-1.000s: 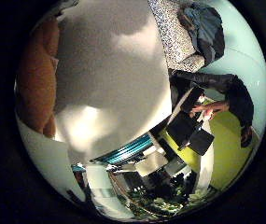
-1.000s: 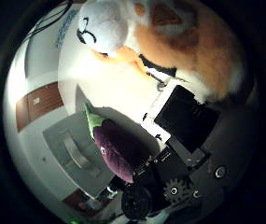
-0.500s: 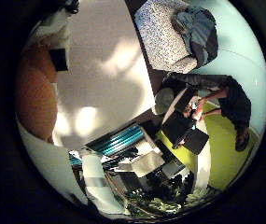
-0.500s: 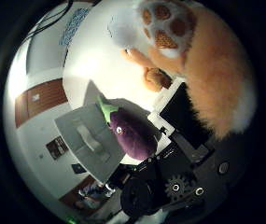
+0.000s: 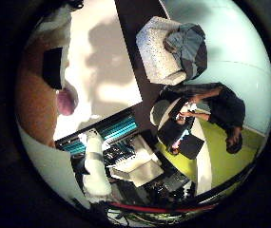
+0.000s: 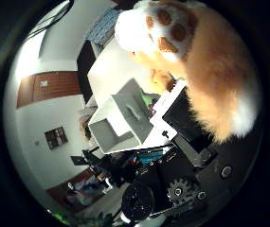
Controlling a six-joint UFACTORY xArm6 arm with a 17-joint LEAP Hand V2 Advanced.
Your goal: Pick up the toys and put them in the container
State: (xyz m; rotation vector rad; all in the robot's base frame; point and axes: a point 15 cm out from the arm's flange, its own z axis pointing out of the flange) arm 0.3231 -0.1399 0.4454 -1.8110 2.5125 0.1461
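An orange and white plush toy [image 6: 210, 71] with a spotted paw fills much of the thumb side view, close to my palm. My right hand [image 6: 184, 125] is curled against it, and a black finger part [image 5: 52, 67] lies across its orange body. A purple eggplant toy [image 5: 66, 100] shows beside the plush. The grey open container [image 6: 120, 120] stands on the white table [image 6: 110, 71], farther from the palm; only a bit of green shows at its far wall.
The table's edge [image 5: 128, 102] borders a dark floor. A pale armchair [image 5: 161, 59] piled with clothes stands beyond it. The arm's white base [image 5: 96, 164] and teal equipment sit by the table's end.
The whole picture has swung and the table looks farther off, so the hand has moved. The plush stays against the palm. The eggplant beside the container is now mostly hidden in the thumb side view.
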